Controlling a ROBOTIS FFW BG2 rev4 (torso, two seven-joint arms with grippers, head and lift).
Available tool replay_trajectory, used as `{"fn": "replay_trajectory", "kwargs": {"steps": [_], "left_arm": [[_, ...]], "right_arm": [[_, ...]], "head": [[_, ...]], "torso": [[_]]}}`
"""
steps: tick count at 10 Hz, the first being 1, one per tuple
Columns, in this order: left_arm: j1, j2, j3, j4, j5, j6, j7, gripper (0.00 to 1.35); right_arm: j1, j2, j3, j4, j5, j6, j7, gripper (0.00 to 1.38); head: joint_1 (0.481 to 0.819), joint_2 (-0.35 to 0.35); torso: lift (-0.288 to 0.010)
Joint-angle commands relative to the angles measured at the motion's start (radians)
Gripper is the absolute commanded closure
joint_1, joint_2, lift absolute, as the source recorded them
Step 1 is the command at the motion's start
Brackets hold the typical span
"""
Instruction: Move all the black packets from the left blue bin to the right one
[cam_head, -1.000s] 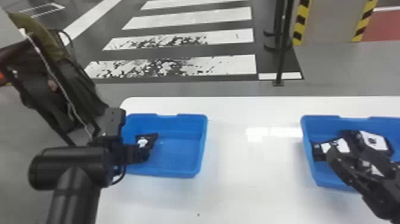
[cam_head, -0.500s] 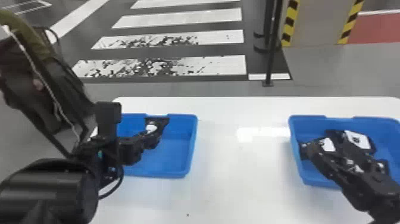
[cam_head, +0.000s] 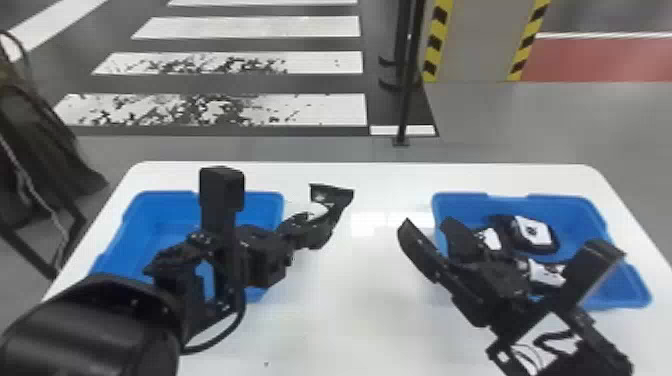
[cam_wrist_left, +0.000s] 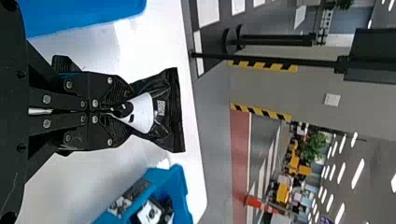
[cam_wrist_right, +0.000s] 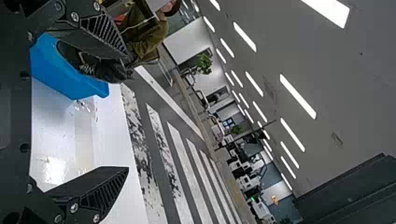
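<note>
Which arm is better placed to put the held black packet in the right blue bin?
The left, I judge: its gripper is shut on the black packet, above the table between the bins. The right gripper is open and empty beside the right blue bin.

1. I'm looking into a large indoor hall, a lab or workshop; I can't tell which.
2. Past the far edge of my desk (cam_head: 370, 320), crosswalk stripes (cam_head: 325, 110) mark the floor.
3. Beyond its far right corner I see a red floor strip (cam_head: 600, 60), with hazard striping (cam_head: 434, 42) nearby.
4. Rows of ceiling lights (cam_wrist_right: 298, 96) hang over a potted plant (cam_wrist_right: 204, 64).
</note>
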Motion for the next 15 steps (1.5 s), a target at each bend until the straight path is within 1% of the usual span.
{"fn": "replay_trajectory", "kwargs": {"steps": [1, 2, 3, 5, 6, 7, 8, 9, 10, 11, 12, 13, 14, 15], "left_arm": [[-0.017, 0.007, -0.067, 0.001, 0.037, -0.011, -0.002, 1.21], [-0.026, 0.010, -0.101, 0.001, 0.063, -0.016, -0.002, 1.21], [-0.036, 0.013, -0.131, 0.001, 0.083, -0.021, -0.003, 1.21], [-0.046, 0.016, -0.169, 0.001, 0.113, -0.023, -0.002, 1.21], [-0.053, 0.019, -0.183, 0.006, 0.129, -0.026, -0.002, 1.21], [-0.056, 0.019, -0.193, 0.008, 0.133, -0.028, -0.003, 1.21], [-0.056, 0.019, -0.195, 0.008, 0.139, -0.033, -0.003, 1.21], [-0.056, 0.019, -0.193, 0.008, 0.143, -0.036, -0.003, 1.21], [-0.056, 0.019, -0.193, 0.008, 0.149, -0.038, -0.005, 1.21], [-0.051, 0.019, -0.189, 0.011, 0.169, -0.040, -0.003, 1.18], [-0.039, 0.019, -0.177, 0.008, 0.187, -0.026, -0.002, 0.73], [-0.012, 0.019, -0.159, 0.008, 0.187, -0.016, -0.008, 0.40], [0.033, 0.016, -0.119, 0.001, 0.187, -0.011, -0.023, 0.26], [0.072, 0.013, -0.079, -0.021, 0.189, -0.009, -0.034, 0.20]], "right_arm": [[-0.026, -0.005, 0.018, 0.016, -0.018, 0.000, 0.000, 0.18], [-0.046, -0.006, 0.026, 0.028, -0.026, 0.000, 0.000, 0.18], [-0.063, -0.005, 0.030, 0.040, -0.038, 0.000, 0.000, 0.18], [-0.093, -0.006, 0.050, 0.062, -0.056, 0.010, -0.002, 0.19], [-0.105, -0.006, 0.056, 0.077, -0.078, 0.025, -0.002, 0.55], [-0.112, -0.002, 0.056, 0.087, -0.100, 0.022, -0.011, 1.07], [-0.117, -0.002, 0.052, 0.092, -0.106, 0.022, -0.012, 1.21], [-0.115, -0.002, 0.052, 0.092, -0.098, 0.000, -0.012, 1.28], [-0.115, -0.002, 0.052, 0.092, -0.100, -0.005, -0.012, 1.28], [-0.115, -0.002, 0.052, 0.092, -0.102, -0.005, -0.012, 1.28], [-0.115, -0.002, 0.046, 0.092, -0.102, -0.005, -0.012, 1.28], [-0.117, -0.002, 0.020, 0.094, -0.100, -0.005, -0.012, 1.28], [-0.127, -0.002, -0.022, 0.102, -0.080, -0.005, -0.012, 1.28], [-0.137, -0.002, -0.066, 0.116, -0.054, -0.005, -0.012, 1.28]], "head": [[0.695, 0.010], [0.695, -0.020], [0.695, -0.032], [0.695, -0.077], [0.695, -0.088], [0.695, -0.092], [0.695, -0.099], [0.695, -0.107], [0.695, -0.111], [0.695, -0.115], [0.695, -0.117], [0.695, -0.118], [0.695, -0.122], [0.695, -0.130]], "torso": [[-0.140], [-0.140], [-0.140], [-0.140], [-0.140], [-0.140], [-0.140], [-0.140], [-0.140], [-0.140], [-0.140], [-0.140], [-0.140], [-0.140]]}}
